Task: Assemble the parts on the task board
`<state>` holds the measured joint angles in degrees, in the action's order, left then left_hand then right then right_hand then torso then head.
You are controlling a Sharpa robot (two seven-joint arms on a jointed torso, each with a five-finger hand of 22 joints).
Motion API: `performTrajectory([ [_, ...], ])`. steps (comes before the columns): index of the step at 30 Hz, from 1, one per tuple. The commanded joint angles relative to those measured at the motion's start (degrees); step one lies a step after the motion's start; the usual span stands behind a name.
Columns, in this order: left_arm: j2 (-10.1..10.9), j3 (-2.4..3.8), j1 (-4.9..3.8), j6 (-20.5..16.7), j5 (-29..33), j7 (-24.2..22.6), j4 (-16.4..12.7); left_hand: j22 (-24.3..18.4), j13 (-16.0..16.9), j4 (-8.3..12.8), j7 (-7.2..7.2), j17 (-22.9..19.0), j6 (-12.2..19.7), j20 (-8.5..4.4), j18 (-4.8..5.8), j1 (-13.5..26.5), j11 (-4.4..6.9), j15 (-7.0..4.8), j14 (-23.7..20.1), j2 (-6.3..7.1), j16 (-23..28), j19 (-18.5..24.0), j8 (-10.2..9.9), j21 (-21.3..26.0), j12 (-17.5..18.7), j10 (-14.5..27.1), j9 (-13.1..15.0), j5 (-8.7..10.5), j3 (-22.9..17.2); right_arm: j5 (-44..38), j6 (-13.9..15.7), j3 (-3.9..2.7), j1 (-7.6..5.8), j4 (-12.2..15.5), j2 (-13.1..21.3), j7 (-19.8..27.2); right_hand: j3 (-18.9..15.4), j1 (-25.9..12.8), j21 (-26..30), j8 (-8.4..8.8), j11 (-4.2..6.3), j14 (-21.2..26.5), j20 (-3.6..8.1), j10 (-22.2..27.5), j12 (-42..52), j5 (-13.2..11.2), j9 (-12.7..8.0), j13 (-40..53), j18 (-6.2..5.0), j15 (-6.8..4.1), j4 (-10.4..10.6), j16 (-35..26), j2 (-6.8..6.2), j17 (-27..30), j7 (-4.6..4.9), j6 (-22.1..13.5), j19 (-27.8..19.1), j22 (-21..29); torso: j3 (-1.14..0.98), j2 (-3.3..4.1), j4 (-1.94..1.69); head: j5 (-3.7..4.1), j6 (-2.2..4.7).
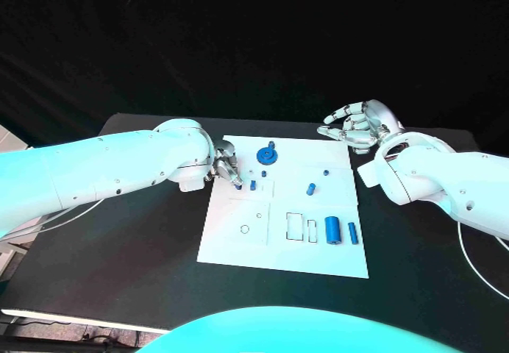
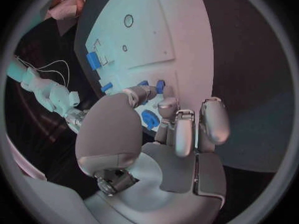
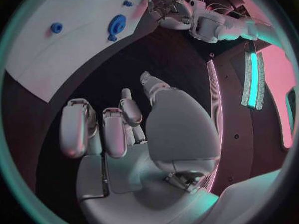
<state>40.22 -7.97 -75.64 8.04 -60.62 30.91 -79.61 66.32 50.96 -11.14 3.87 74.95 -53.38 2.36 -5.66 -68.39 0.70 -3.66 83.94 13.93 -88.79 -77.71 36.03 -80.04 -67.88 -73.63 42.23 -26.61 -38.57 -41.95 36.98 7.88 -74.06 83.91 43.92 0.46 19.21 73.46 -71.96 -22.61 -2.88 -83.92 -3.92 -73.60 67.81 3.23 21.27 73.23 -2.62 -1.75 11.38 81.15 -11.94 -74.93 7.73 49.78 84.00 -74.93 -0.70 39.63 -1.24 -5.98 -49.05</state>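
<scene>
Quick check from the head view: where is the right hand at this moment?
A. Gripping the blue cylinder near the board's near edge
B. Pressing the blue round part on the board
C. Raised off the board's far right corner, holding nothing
C: the right hand sits beyond the far right corner of the task board, its curled fingers holding nothing.

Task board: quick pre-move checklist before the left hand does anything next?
1. Task board flat on the table: ok.
2. Left hand at the board's left edge, fingers by a small blue part: ok.
3. Left hand holding a part: cannot tell, fingers hide the contact.
4. Right hand off the board past its far right corner, fingers curled, holding nothing: ok.
5. Blue gear standing on the board's far side: ok.
6. Large blue cylinder and thin bar lying loose, not yet assembled: not ok.
</scene>
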Motion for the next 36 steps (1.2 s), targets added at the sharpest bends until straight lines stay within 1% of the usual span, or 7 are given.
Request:
performTrajectory([
  [1, -0.53, -0.15, 0.43, 1.49, -0.09, -0.09, 0.45, 0.05, 0.05, 11.49, -0.16, 12.52, -0.42, -0.02, 0.99, -0.01, 0.10, -0.43, 5.32, -0.38, -0.16, -0.55, 0.12, -0.29, -0.16, -0.23, -0.08, -0.39, -11.10, -0.71, -0.46, 0.00, 0.03, 0.08, -0.02, 0.34, -0.30, 0.19, 0.14, -0.17, -0.01, -2.89, -0.39, 0.26, -0.14, 0.14, -0.05, -0.06, -1.12, 0.25, -0.09, -0.21, 0.21, -2.68, -0.12, -0.30, 0.52, -3.81, 0.01, 0.08, 0.01, 0.16, -0.15],
  [14, -2.41, -0.15, 0.56, 4.00, 0.49, 0.37, 2.37, 0.14, 0.05, 11.50, -0.16, 12.56, -0.44, -0.02, 1.00, 0.01, 0.10, -0.43, 5.33, -0.38, -0.18, -0.59, 0.10, -0.32, -0.15, -0.24, -0.08, -0.39, -11.12, -0.71, -0.58, 0.00, 0.12, -0.11, -0.24, 0.32, -0.44, 0.20, 0.20, -0.22, 0.00, -2.89, -0.38, 0.22, -0.08, 0.14, -0.08, -0.06, -1.13, 0.25, 0.01, -0.25, 0.22, -2.67, -0.13, -0.27, 0.54, -3.78, 0.01, -0.01, -0.02, 0.19, -0.56],
  [24, -2.49, -0.38, 0.58, 4.06, 0.67, 0.74, 2.79, -0.58, -0.90, 10.93, 0.00, 12.12, -0.07, 0.04, 0.89, 0.91, -0.08, -0.29, 5.20, -0.54, 0.02, -0.14, -0.39, 0.04, 0.68, 0.14, -0.09, 0.17, -10.59, -0.64, -0.63, 0.00, 0.17, -0.11, -0.19, 0.36, -0.48, 0.26, 0.23, -0.23, 0.00, -2.89, -0.38, 0.24, -0.09, 0.14, -0.09, -0.09, -1.13, 0.24, 0.03, -0.26, 0.23, -2.68, -0.13, -0.28, 0.54, -3.77, 0.01, -0.08, -0.10, 0.36, -0.65],
  [28, -2.04, -0.42, 0.59, 2.77, 1.08, 0.84, 2.67, -1.66, -2.11, 6.84, -0.49, 11.06, 1.15, 0.10, 0.70, 4.92, 0.11, -0.27, 4.89, -1.00, 0.54, 0.46, -1.97, 0.92, 1.81, 0.84, -0.41, 1.14, -3.42, -0.61, -0.63, 0.00, 0.20, -0.11, -0.16, 0.37, -0.51, 0.25, 0.35, -0.22, 0.00, -2.87, -0.38, 0.32, -0.21, 0.14, -0.10, -0.18, -1.16, 0.24, 0.04, -0.33, 0.23, -2.59, -0.13, -0.30, 0.51, -3.69, 0.03, -0.06, -0.08, 0.34, -0.56],
  [31, -1.63, -0.42, 0.59, 1.53, 1.31, 0.82, 2.62, -2.61, -7.47, 1.98, 0.23, 10.65, 1.58, 0.42, 0.58, 8.55, -0.50, 0.09, 4.77, -0.88, 0.76, 0.84, -3.55, 1.58, 5.46, 3.91, -1.34, 1.17, 1.66, -0.60, -0.61, 0.00, 0.23, -0.10, -0.14, 0.37, -0.51, 0.25, 0.35, -0.22, 0.00, -2.87, -0.38, 0.32, -0.21, 0.14, -0.10, -0.18, -1.16, 0.24, 0.04, -0.33, 0.23, -2.59, -0.13, -0.30, 0.51, -3.69, 0.06, -0.06, -0.05, 0.31, -0.50],
  [33, -1.38, -0.41, 0.60, 0.82, 1.46, 0.76, 2.62, -3.52, -9.09, -0.79, 0.93, 10.24, 2.18, 0.78, 0.45, 10.95, -1.13, 0.59, 4.63, 0.41, 0.96, 1.27, -4.42, 2.12, 6.57, 5.05, -1.85, 1.47, 5.45, -0.60, -0.60, 0.00, 0.25, -0.11, -0.14, 0.38, -0.51, 0.25, 0.35, -0.22, 0.00, -2.87, -0.38, 0.32, -0.21, 0.14, -0.10, -0.18, -1.16, 0.24, 0.04, -0.33, 0.23, -2.59, -0.13, -0.30, 0.51, -3.69, 0.06, -0.06, -0.04, 0.27, -0.47],
  [36, -1.01, -0.38, 0.60, -0.17, 2.16, 0.73, 2.68, -4.50, -9.95, -3.51, 1.06, 9.75, 2.49, 1.11, 0.24, 11.12, -1.42, 0.78, 4.44, 0.89, 1.21, 1.73, -4.92, 2.76, 7.07, 5.98, -2.20, 1.90, 10.01, -0.59, -0.58, 0.00, 0.29, -0.13, -0.12, 0.38, -0.51, 0.25, 0.35, -0.22, 0.00, -2.87, -0.38, 0.32, -0.21, 0.14, -0.10, -0.18, -1.16, 0.24, 0.04, -0.33, 0.23, -2.59, -0.13, -0.30, 0.51, -3.69, 0.06, -0.06, -0.02, 0.31, -0.41],
])
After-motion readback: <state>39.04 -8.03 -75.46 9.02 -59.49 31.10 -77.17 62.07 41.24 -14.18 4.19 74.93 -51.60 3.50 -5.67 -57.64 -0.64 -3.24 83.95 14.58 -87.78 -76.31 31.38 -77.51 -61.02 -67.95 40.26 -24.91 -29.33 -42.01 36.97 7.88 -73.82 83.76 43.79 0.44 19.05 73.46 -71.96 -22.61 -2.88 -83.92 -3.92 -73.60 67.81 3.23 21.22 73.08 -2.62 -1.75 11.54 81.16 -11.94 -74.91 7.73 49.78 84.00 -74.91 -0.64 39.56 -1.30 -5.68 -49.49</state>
